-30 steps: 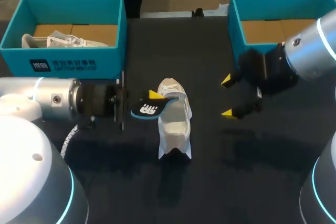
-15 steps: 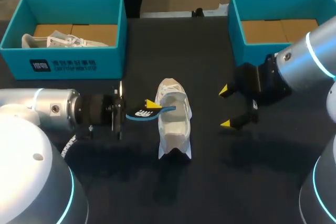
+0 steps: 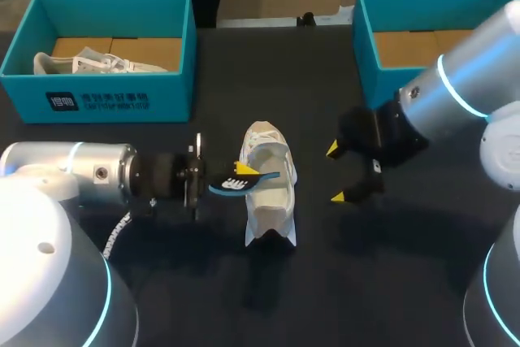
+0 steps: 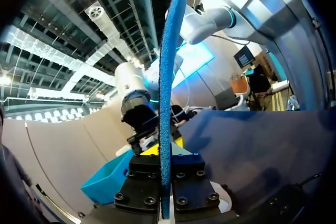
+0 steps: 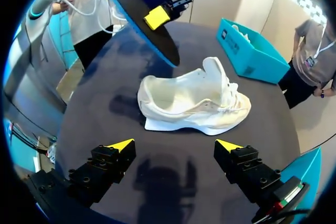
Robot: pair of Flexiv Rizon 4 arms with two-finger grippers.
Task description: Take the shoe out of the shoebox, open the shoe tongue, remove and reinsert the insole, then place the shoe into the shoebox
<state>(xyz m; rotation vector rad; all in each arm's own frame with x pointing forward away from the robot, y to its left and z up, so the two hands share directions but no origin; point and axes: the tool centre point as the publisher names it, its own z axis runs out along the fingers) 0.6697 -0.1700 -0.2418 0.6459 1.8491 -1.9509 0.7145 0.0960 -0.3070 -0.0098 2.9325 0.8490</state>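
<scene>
A white shoe (image 3: 266,193) lies on the black table, toe toward the far side; in the right wrist view the shoe (image 5: 194,98) rests on its sole ahead of the fingers. My left gripper (image 3: 245,171) is shut on a blue and black insole (image 3: 237,182), held just left of the shoe's opening. From the left wrist the insole (image 4: 168,77) shows edge-on, clamped in my left gripper (image 4: 166,153). My right gripper (image 3: 335,173) stands open to the right of the shoe, nothing between its tips. The right gripper (image 5: 175,145) faces the shoe's side, with the insole (image 5: 136,14) hanging beyond.
A teal shoebox (image 3: 97,101) at the back left holds another white shoe (image 3: 93,62). A second teal shoebox (image 3: 367,62) at the back right shows only its cardboard floor. Bare black table lies in front of the shoe.
My left gripper has carried the insole right, closer over the shoe's opening. My right gripper has moved left toward the shoe, still open.
</scene>
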